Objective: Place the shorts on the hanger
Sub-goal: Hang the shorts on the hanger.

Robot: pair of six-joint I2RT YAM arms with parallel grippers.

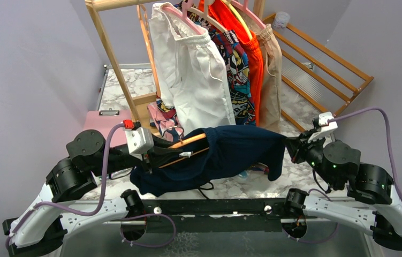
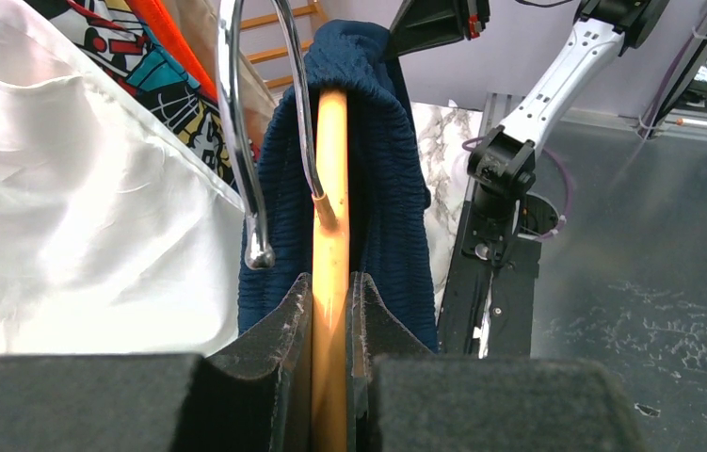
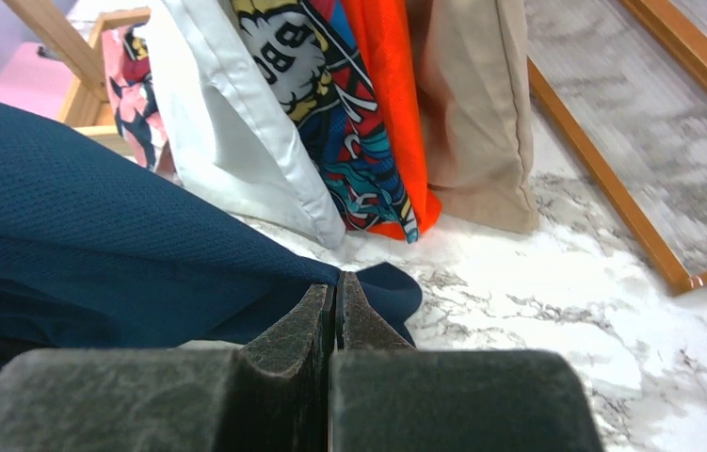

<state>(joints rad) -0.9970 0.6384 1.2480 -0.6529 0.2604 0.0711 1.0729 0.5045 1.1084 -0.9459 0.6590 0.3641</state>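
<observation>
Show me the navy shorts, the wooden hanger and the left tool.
navy shorts [image 1: 241, 147], top external view, middle of the draped fabric.
wooden hanger [image 2: 332, 141], left wrist view, its bare wooden bar.
left tool [image 2: 330, 282], left wrist view, midway between its fingertips.

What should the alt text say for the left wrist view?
The left gripper clamps a wooden hanger seen end-on, with navy shorts draped over it beyond the fingers. Its metal hook curves at left beside white shorts; the right arm stands behind at right.
</observation>
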